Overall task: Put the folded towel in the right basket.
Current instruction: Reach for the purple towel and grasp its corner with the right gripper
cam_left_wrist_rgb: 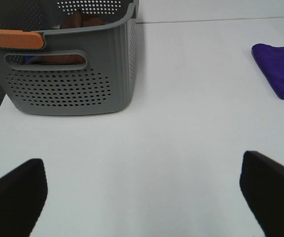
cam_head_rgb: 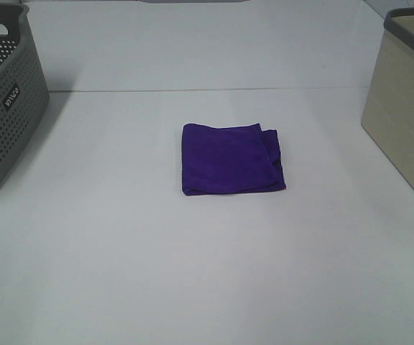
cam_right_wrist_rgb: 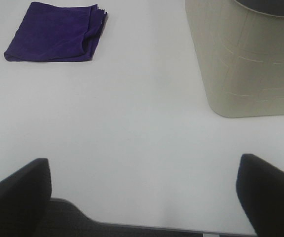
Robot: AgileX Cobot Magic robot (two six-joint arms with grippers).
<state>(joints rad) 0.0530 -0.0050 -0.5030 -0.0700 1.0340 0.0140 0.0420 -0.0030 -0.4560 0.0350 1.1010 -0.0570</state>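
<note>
A folded purple towel (cam_head_rgb: 231, 159) lies flat on the white table, about in the middle of the exterior high view. It also shows in the left wrist view (cam_left_wrist_rgb: 278, 68) and the right wrist view (cam_right_wrist_rgb: 55, 31). The right basket (cam_head_rgb: 406, 102) is beige with a dark rim and stands at the table's right edge; the right wrist view shows its wall (cam_right_wrist_rgb: 250, 64). Neither gripper appears in the exterior high view. My left gripper (cam_left_wrist_rgb: 144, 195) is open and empty, well short of the towel. My right gripper (cam_right_wrist_rgb: 144, 192) is open and empty, near the table's front edge.
A grey perforated basket (cam_head_rgb: 4, 100) stands at the left edge; in the left wrist view (cam_left_wrist_rgb: 73, 74) it has an orange handle (cam_left_wrist_rgb: 14, 38). A seam (cam_head_rgb: 207, 90) runs across the white table behind the towel.
</note>
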